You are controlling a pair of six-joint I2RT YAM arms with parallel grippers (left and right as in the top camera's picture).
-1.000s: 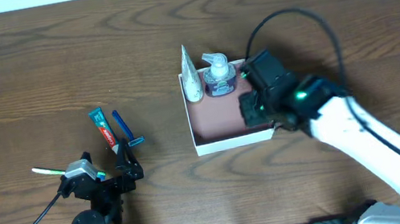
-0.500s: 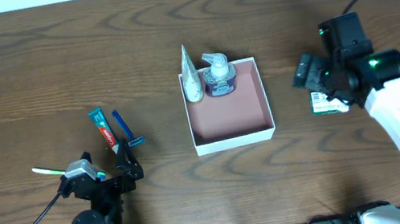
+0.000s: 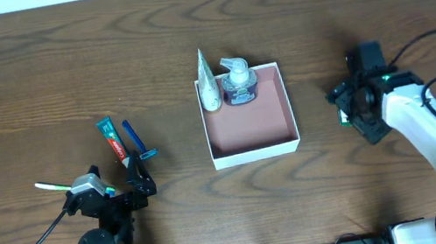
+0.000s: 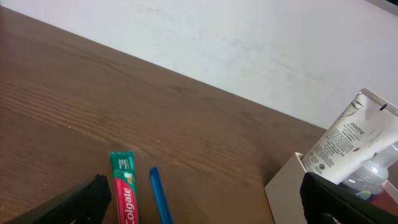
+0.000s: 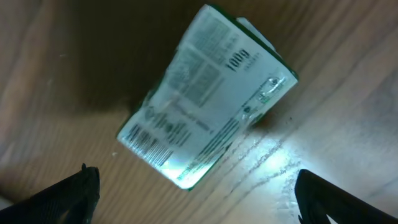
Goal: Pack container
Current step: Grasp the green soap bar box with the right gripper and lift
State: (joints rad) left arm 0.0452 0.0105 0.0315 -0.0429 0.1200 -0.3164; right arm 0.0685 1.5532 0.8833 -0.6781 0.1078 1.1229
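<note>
Looking down from above, I see a brown wooden desk with the container, a square shallow box with white walls and a pink inside, lying near the middle. A white tube and a clear pump bottle stand side by side against its far wall, and the remainder of the pink floor is bare. Well to the container's right, my right tool hangs over a green and white printed packet that lies flat on the desk. Through the right wrist camera its two fingers sit far apart at the lower corners of the view, neither touching the packet. On the left side of the desk, a red and green toothpaste tube and a blue razor lie just beside each other, well apart from the container. My left tool is raised well above the desk behind them with its fingers spread wide, gripping nothing. A thin green and white stick pokes out to the left of that arm; I cannot tell what it is.
</note>
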